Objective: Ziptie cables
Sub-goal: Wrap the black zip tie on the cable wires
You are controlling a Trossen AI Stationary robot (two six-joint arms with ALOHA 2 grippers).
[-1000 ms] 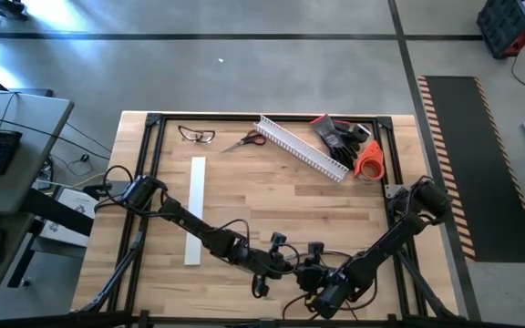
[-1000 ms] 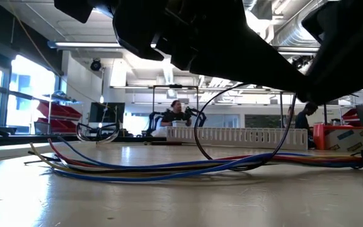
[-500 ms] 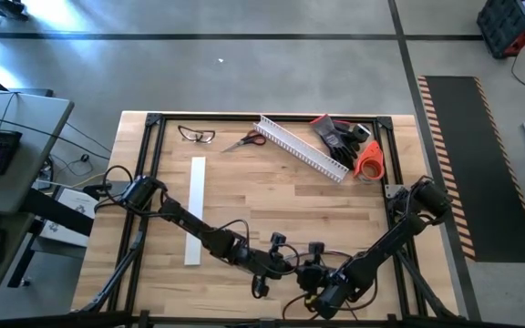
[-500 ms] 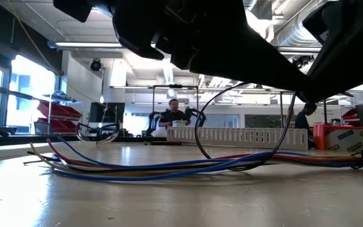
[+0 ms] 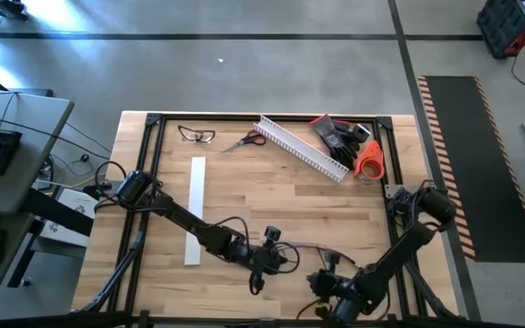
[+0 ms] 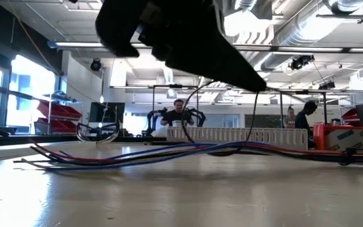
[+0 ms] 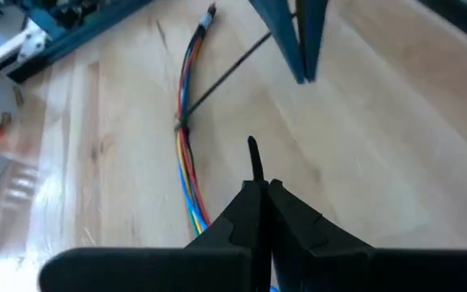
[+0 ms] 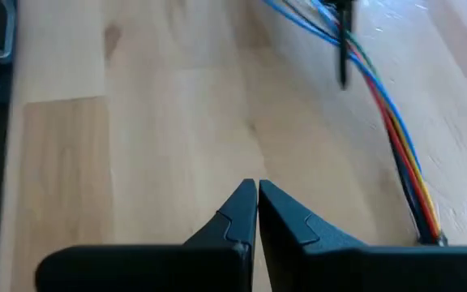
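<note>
The cables [image 7: 186, 97], a bundle of thin blue, red and yellow wires, lie on the wooden table near its front edge [image 5: 308, 248]. A dark ziptie [image 7: 182, 126] sits round the bundle, and its tail [image 7: 233, 69] slants away over the wood. My left gripper [image 7: 259, 185] is over the bundle's one end, shut with a thin dark strip [image 7: 254, 158] sticking out past its tips. My right gripper [image 8: 256, 188] is shut on nothing over bare wood beside the bundle's other end [image 8: 428, 234], at the near edge [image 5: 333, 290]. My left gripper pinches a thin dark ziptie strip between its two fingertips, and the strip's free end [image 7: 253, 148] stands out a little way beyond them. The fingers slant down toward the table. Whether this strip belongs to the ziptie round the bundle, I cannot tell.
At the far edge lie a white slotted channel [image 5: 301, 146], scissors [image 5: 244, 141], glasses [image 5: 196, 135], black gloves [image 5: 340, 132] and an orange tape roll [image 5: 368, 159]. A white strip [image 5: 195, 210] lies left of centre. People [image 6: 180, 113] are in the room beyond.
My right gripper has drawn away from the left gripper, toward the table's near right corner, and its wrist has rolled. In the low view its dark bulk has left the picture. The cables now lie straighter and flatter on the table.
</note>
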